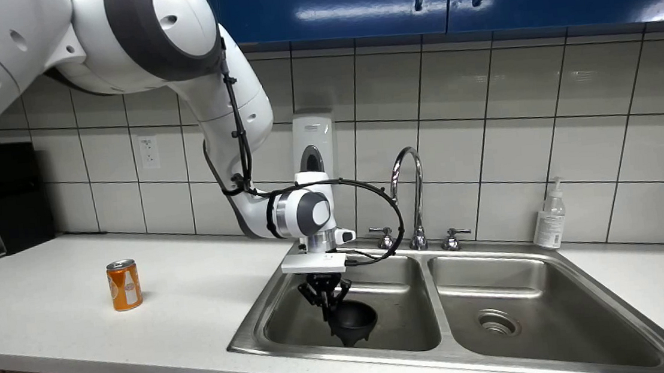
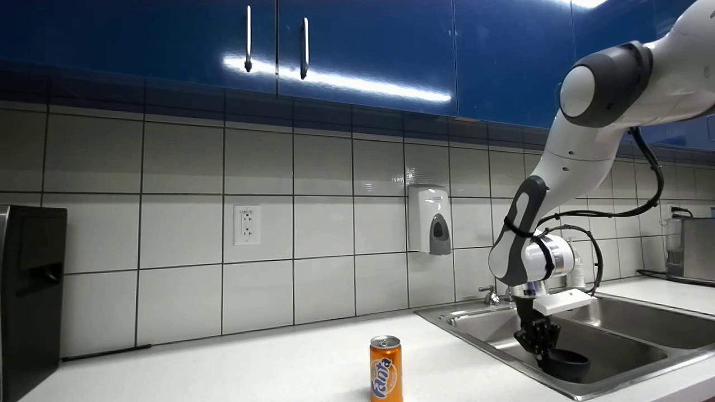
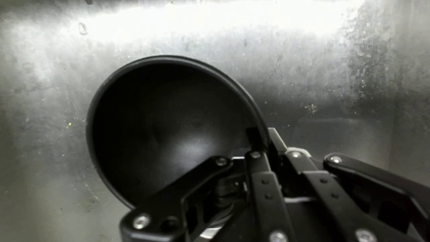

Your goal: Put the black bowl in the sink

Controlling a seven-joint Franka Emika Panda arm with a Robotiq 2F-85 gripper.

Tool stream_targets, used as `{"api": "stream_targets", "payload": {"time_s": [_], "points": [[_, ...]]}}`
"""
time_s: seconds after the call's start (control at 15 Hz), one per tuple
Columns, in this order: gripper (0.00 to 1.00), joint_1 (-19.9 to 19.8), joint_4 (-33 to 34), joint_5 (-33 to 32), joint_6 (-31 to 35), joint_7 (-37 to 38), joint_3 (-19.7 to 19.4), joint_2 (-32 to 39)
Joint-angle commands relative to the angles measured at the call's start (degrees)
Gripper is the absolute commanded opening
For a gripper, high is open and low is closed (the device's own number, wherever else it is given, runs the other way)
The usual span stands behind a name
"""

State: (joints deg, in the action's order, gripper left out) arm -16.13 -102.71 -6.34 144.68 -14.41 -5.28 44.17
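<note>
The black bowl [image 1: 354, 321] is inside the left basin of the steel sink [image 1: 450, 339] in an exterior view. It also shows in an exterior view [image 2: 567, 365], low in the near basin of the sink [image 2: 475, 338]. In the wrist view the bowl [image 3: 161, 121] opens toward the camera, over the basin floor. My gripper [image 3: 263, 137] is shut on the bowl's rim, one fingertip inside and one outside. The gripper points down in both exterior views [image 1: 326, 313] [image 2: 542, 357]. I cannot tell whether the bowl's base touches the basin floor.
An orange can [image 1: 125, 284] stands on the white counter left of the sink. The chrome faucet [image 1: 416, 203] and its handles rise behind the sink. A soap bottle [image 1: 550, 218] stands at the back right. A wall dispenser [image 1: 313, 143] hangs behind the arm.
</note>
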Motion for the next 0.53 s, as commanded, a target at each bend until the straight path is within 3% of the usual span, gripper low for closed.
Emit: {"api": "stream_targets", "payload": {"time_s": [0.0, 0.47], "points": [[0.02, -1.07, 2.36, 1.15, -2.5, -1.6, 0.55, 1.3], [0.02, -1.26, 3.48, 1.12, -3.87, -1.69, 0.6, 2.55]]}}
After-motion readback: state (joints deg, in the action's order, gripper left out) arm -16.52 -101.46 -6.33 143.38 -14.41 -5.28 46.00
